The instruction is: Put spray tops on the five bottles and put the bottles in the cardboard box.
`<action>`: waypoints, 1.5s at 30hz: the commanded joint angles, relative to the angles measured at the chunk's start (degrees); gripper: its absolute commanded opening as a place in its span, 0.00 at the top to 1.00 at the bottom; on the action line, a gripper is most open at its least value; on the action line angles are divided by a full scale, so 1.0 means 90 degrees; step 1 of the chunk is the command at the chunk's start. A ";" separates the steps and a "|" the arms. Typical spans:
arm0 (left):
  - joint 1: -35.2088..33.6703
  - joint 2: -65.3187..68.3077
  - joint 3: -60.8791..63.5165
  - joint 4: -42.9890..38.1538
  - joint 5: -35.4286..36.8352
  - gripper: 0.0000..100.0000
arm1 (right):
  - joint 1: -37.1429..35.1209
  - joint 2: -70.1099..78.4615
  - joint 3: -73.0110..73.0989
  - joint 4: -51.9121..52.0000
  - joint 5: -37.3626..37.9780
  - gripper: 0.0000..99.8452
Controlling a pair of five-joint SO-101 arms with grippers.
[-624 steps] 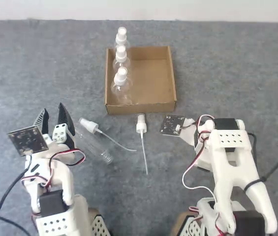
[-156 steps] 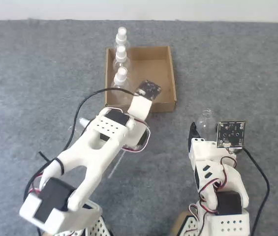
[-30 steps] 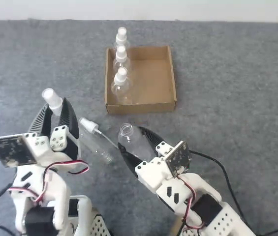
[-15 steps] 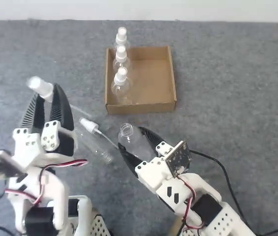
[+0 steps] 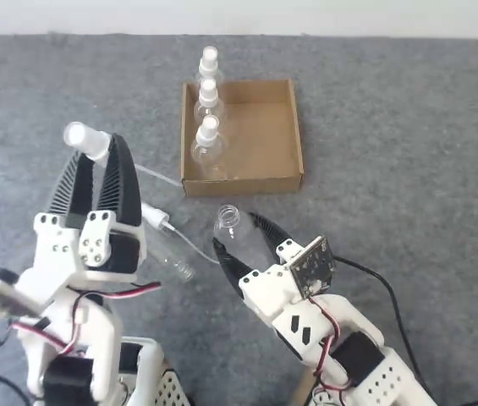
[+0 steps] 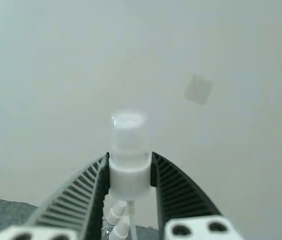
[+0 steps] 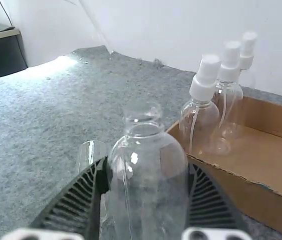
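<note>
My left gripper (image 5: 99, 150) is held high at the left, shut on a white spray top (image 5: 82, 137) whose thin tube (image 5: 158, 176) trails toward the box. In the left wrist view the spray top (image 6: 129, 135) stands upright between the ribbed fingers (image 6: 173, 182). My right gripper (image 5: 237, 233) is shut on a clear open-necked bottle (image 5: 230, 227) just in front of the cardboard box (image 5: 264, 135). The right wrist view has that bottle (image 7: 148, 170) upright between the jaws. Three capped bottles (image 5: 208, 139) stand along the box's left wall. Another open bottle (image 5: 167, 241) lies on the carpet between the arms.
The floor is grey carpet (image 5: 408, 152), open to the right of the box. The box's right half (image 7: 265, 160) holds nothing. The lying bottle (image 7: 88, 152) rests close beside my right gripper. A white wall runs along the far edge.
My left gripper rose and swung right toward the box with the spray top. My right gripper, holding the open bottle, edged a little to the right and farther.
</note>
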 commanded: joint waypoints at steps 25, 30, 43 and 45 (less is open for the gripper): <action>0.1309 -0.0078 -0.0620 0.0088 0.0068 0.99 | 0.0073 -0.0063 0.0137 0.0044 0.0527 0.90; 0.1504 -0.0068 -0.0601 0.0342 0.0059 0.99 | 0.0073 -0.0063 0.0137 0.0044 0.0527 0.90; 0.1504 -0.0068 0.0034 0.0498 0.0049 0.99 | 0.0073 -0.0063 0.0137 0.0044 0.0527 0.90; 0.1504 -0.0068 0.0103 0.0498 0.0049 0.99 | 0.0073 -0.0063 0.0137 0.0044 0.0527 0.90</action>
